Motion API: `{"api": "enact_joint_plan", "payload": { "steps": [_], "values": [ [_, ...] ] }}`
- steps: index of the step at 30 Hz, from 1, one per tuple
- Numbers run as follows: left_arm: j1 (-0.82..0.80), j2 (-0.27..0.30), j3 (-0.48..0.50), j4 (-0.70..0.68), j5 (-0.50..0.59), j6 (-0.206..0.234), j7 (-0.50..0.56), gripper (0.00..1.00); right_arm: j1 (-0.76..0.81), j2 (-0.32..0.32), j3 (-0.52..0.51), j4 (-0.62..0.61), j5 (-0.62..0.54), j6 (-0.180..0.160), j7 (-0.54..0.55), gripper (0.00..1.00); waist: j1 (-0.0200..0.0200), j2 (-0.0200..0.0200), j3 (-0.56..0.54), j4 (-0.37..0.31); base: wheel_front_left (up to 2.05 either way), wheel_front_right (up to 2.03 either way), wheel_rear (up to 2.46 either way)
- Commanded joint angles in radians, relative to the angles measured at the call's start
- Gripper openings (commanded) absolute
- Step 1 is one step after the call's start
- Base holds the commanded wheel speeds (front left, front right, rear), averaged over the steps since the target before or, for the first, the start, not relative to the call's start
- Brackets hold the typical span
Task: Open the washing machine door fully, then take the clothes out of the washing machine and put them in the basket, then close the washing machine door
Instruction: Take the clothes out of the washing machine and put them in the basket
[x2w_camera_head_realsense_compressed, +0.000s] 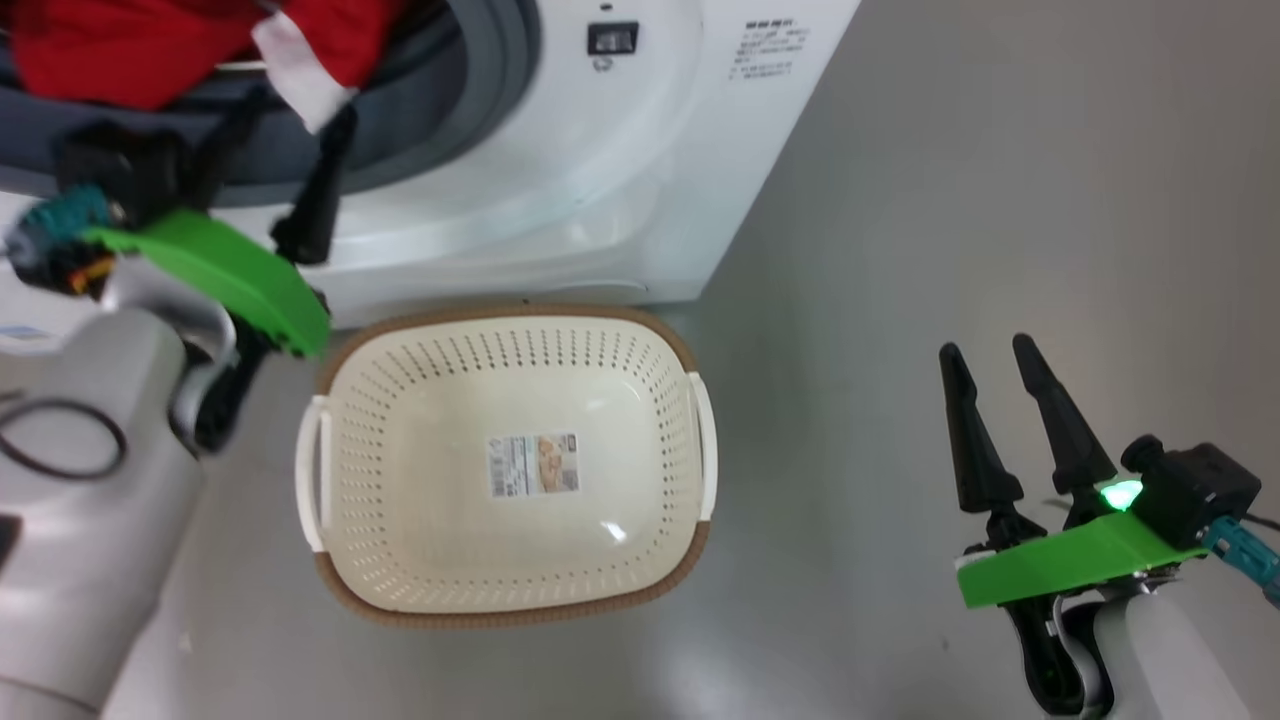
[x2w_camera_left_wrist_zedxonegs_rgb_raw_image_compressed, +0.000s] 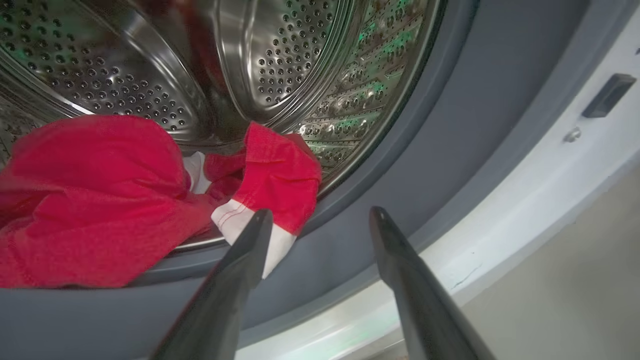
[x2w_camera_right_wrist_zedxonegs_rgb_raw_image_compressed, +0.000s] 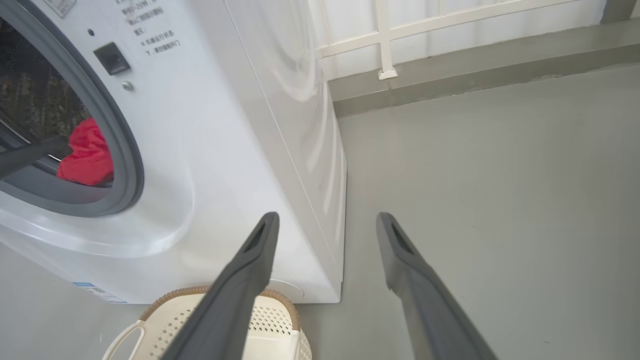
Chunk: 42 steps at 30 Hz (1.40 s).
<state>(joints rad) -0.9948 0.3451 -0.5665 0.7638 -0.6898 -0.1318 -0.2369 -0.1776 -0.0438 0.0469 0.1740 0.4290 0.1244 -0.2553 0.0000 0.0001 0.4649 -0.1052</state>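
Left pincer (x2w_camera_left_wrist_zedxonegs_rgb_raw_image_compressed: 321, 212): jaws fully apart, nothing held. It sits at the mouth of the washing machine (x2w_camera_head_realsense_compressed: 600, 180), fingers pointing into the opening. The clothes (x2w_camera_left_wrist_zedxonegs_rgb_raw_image_compressed: 100, 200), red fabric with a white trim (x2w_camera_left_wrist_zedxonegs_rgb_raw_image_compressed: 235, 217), lie ahead of it and to its left, spilling from the perforated steel drum (x2w_camera_left_wrist_zedxonegs_rgb_raw_image_compressed: 300, 50) over the grey gasket (x2w_camera_left_wrist_zedxonegs_rgb_raw_image_compressed: 425, 150). In the left wrist view, the tip of the left-hand finger overlaps the white trim. Contact cannot be confirmed. The other finger stands clear of the fabric, over the gasket. The gap between the fingers contains gasket and part of the fabric.

Right pincer (x2w_camera_head_realsense_compressed: 985, 347): jaws fully apart, nothing held. It hangs over the grey floor (x2w_camera_right_wrist_zedxonegs_rgb_raw_image_compressed: 475, 200), well apart from the machine. The machine's front corner stands ahead of it and to its left.

The basket (x2w_camera_head_realsense_compressed: 510, 315) sits on the floor just before the machine's front panel, between the two pincers, below and to the right of the left pincer and to the left of the right pincer. It contains no clothes; a sticker (x2w_camera_head_realsense_compressed: 533, 466) shows on its bottom.
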Motion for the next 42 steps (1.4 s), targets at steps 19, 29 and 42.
{"api": "enact_joint_plan", "payload": {
  "steps": [19, 29, 42],
  "values": [
    [-0.301, 0.119, -0.21, 0.227, -0.175, 0.001, 0.012, 1.0, -0.072, -0.006, 0.08, -0.048, 0.047, 0.006, -0.006, 1.0, 0.0, -0.0001, 0.157, -0.106, 0.0, 0.0, 0.0],
    [-0.334, 0.124, -0.277, 0.291, -0.228, 0.001, -0.006, 0.0, -0.063, -0.006, 0.078, -0.053, 0.049, 0.006, -0.006, 1.0, 0.0, -0.0001, 0.155, -0.12, 0.0, 0.0, 0.0],
    [-0.272, 0.108, -0.119, 0.215, -0.252, 0.001, -0.024, 0.0, -0.055, -0.006, 0.051, -0.043, 0.024, 0.006, -0.006, 1.0, 0.0, -0.0001, 0.086, -0.065, 0.0, 0.0, 0.0]
  ]
}}
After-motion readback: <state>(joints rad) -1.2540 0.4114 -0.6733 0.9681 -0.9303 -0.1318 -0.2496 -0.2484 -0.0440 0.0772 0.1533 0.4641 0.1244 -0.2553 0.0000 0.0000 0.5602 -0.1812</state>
